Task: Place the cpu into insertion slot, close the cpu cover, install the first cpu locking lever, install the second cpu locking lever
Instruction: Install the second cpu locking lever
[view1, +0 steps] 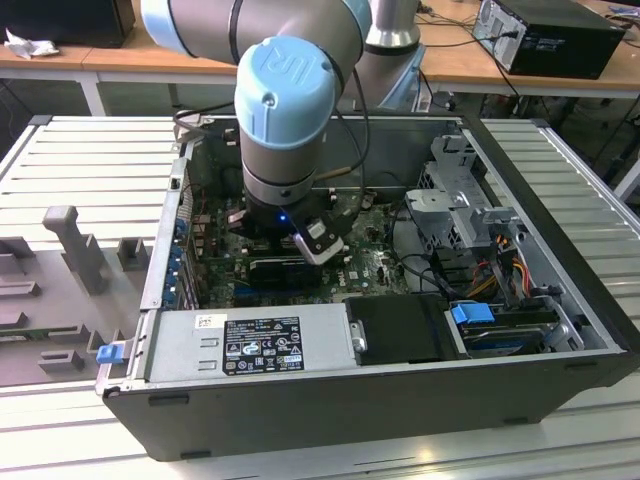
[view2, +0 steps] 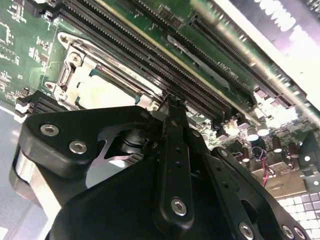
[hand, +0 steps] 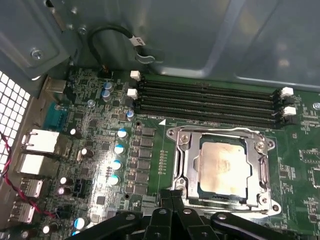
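The cpu (hand: 223, 165) sits in the insertion slot (hand: 181, 172) on the green motherboard (hand: 150, 150), and the cpu cover (hand: 186, 150) is down around it, framing the chip w/ its cut-out. Memory slots (hand: 210, 102) run just beside the socket. The gripper (hand: 172, 197) is right at the socket's edge, fingers pressed together, nothing between them. In the exterior view the arm (view1: 285, 90) reaches down into the open PC case (view1: 330, 385).
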